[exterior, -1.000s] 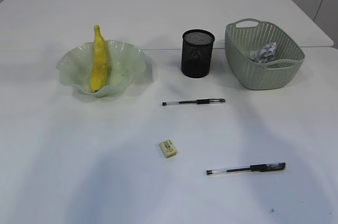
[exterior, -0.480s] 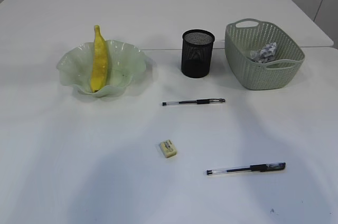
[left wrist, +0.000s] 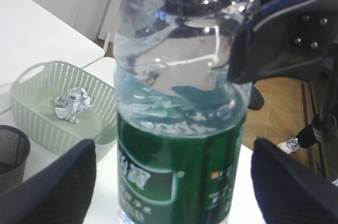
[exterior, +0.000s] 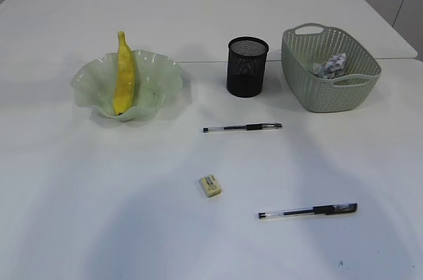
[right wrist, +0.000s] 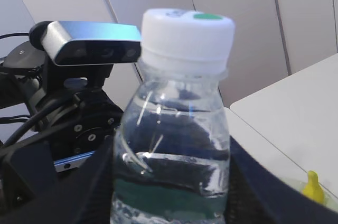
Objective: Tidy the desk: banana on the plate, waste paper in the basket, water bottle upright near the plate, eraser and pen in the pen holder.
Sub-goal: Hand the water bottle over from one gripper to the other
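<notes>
Both tools flank the water bottle: right tool grips it, left tool stands wide.

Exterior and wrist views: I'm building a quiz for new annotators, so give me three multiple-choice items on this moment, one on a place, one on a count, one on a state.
1. Where is the waste paper?
A. in the basket
B. in the pen holder
C. on the plate

2. How many pens lie on the desk?
A. one
B. two
C. three

3. How does the left gripper stand around the water bottle?
A. shut on the cap
B. open, fingers apart from the label
C. out of view

Key: 1 A, the crumpled ball sits inside the green basket. 2 B, one pen lies below the holder, another nearer the camera. 3 B, the left wrist view shows gaps between both fingers and the bottle.
</notes>
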{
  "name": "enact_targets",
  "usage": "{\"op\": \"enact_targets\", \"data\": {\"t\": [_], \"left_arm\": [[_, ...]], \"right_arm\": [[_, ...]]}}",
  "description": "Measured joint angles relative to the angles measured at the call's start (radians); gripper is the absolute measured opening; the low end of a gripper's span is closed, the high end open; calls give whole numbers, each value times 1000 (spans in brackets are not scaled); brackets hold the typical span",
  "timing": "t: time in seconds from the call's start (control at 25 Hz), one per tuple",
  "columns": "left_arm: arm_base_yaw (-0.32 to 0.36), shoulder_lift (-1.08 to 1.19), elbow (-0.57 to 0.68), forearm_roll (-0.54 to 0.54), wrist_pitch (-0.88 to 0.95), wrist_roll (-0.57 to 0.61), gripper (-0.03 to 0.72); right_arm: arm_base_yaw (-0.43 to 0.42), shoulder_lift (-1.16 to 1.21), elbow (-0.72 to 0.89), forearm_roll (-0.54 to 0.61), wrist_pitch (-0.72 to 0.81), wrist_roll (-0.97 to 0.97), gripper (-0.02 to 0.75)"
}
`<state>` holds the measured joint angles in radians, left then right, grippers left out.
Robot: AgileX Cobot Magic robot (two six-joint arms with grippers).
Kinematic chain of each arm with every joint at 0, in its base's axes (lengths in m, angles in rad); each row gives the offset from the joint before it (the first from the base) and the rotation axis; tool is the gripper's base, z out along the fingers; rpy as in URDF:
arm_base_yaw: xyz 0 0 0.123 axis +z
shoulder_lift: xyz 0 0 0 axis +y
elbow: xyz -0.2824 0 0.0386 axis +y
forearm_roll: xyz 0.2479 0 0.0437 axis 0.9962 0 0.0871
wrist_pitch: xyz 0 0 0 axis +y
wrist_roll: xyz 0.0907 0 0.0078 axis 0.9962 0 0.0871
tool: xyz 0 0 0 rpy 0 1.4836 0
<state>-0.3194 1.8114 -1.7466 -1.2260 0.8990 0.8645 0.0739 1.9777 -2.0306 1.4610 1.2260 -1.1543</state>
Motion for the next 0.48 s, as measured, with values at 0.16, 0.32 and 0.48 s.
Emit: {"op": "enact_targets", "data": {"t": [0.16, 0.32, 0.48], "left_arm": [[0, 0, 0, -2, 0, -1, 657], [0, 0, 0, -3, -2, -1, 653], [0, 0, 0, -3, -2, -1, 650]], "right_arm": [[0, 0, 0, 0, 0, 16, 384], [5, 0, 0, 0, 0, 23, 383], [23, 0, 0, 0, 0, 25, 383]]}}
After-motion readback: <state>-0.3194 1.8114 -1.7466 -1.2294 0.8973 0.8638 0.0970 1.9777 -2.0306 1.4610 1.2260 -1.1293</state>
